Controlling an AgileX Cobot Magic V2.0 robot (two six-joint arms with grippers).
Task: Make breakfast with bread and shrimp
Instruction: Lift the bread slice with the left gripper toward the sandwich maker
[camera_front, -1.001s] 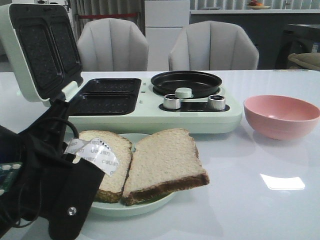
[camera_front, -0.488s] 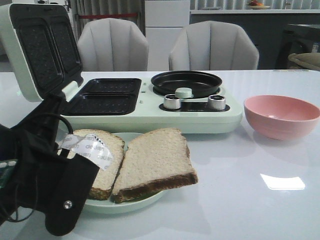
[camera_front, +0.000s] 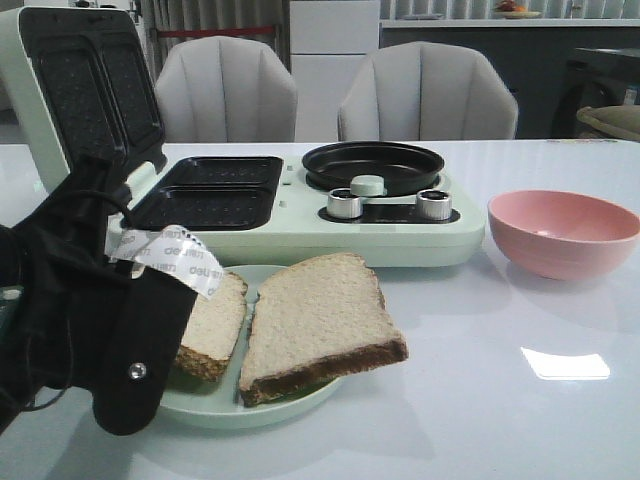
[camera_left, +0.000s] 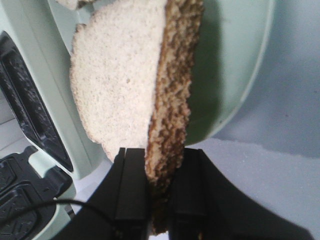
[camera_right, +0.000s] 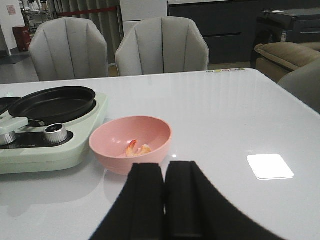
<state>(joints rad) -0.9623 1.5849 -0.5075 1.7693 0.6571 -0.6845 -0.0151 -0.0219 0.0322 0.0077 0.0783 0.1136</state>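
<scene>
Two bread slices lie on a pale green plate (camera_front: 300, 400) in front of the sandwich maker. My left gripper (camera_left: 161, 160) is shut on the dark crust of the left slice (camera_left: 120, 80), which is tilted up on its edge. In the front view my left arm (camera_front: 110, 340) hides much of that slice (camera_front: 213, 325). The right slice (camera_front: 320, 320) lies flat, overhanging the plate's rim. Small orange shrimp (camera_right: 137, 148) lie in a pink bowl (camera_right: 100, 145). My right gripper (camera_right: 165, 167) is shut and empty, just short of the bowl.
A pale green sandwich maker (camera_front: 300, 235) stands behind the plate, its lid (camera_front: 70, 100) open and upright at the left, black grill wells (camera_front: 205, 195) exposed, and a round black pan (camera_front: 372, 165) on its right half. The pink bowl (camera_front: 565, 232) sits at the right. Two grey chairs stand beyond the table.
My left arm has risen and moved toward the sandwich maker with the left slice, which now tilts up. The plate and right slice shifted left, then a little back.
</scene>
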